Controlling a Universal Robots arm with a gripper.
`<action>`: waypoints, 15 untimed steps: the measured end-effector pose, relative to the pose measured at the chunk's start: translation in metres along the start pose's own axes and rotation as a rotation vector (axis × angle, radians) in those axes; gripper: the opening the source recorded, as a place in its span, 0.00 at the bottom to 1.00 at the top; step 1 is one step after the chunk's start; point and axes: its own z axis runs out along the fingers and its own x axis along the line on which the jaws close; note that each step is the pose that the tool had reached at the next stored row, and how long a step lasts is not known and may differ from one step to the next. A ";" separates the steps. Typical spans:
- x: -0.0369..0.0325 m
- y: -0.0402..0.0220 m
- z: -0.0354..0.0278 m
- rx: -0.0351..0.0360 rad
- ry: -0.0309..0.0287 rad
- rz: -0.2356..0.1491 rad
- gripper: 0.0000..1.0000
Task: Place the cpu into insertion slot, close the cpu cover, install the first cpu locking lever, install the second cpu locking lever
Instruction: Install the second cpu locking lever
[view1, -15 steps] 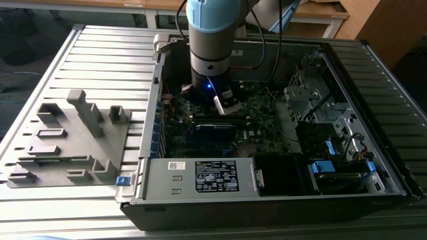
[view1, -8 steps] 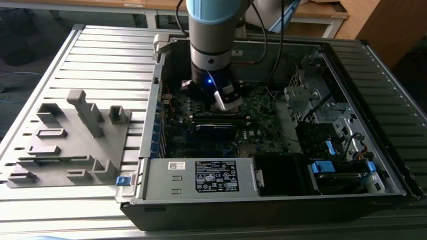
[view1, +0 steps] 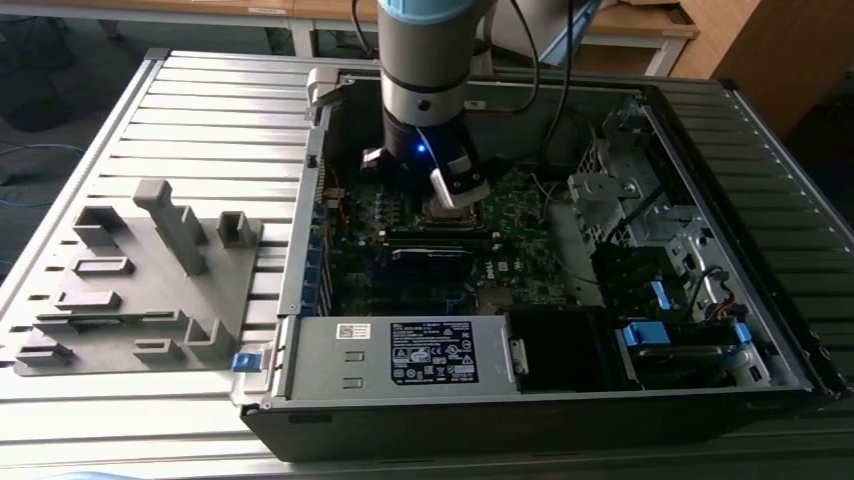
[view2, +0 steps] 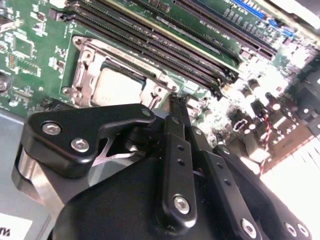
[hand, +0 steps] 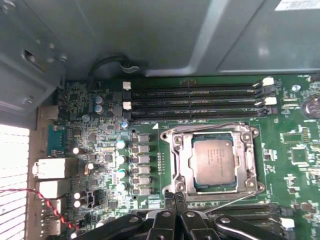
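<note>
The cpu lies seated in the insertion slot on the green motherboard inside the open computer case. The cpu cover frames it, seemingly lowered. The end effector, fingers pressed together and holding nothing, hovers beside the socket's edge.
</note>
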 end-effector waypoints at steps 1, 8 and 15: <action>-0.0001 0.0004 -0.0024 -0.0001 0.0000 0.000 0.11; -0.0005 0.0025 -0.0151 -0.0002 0.0000 0.000 0.11; -0.0052 0.0039 -0.0215 0.0009 -0.0002 0.004 0.11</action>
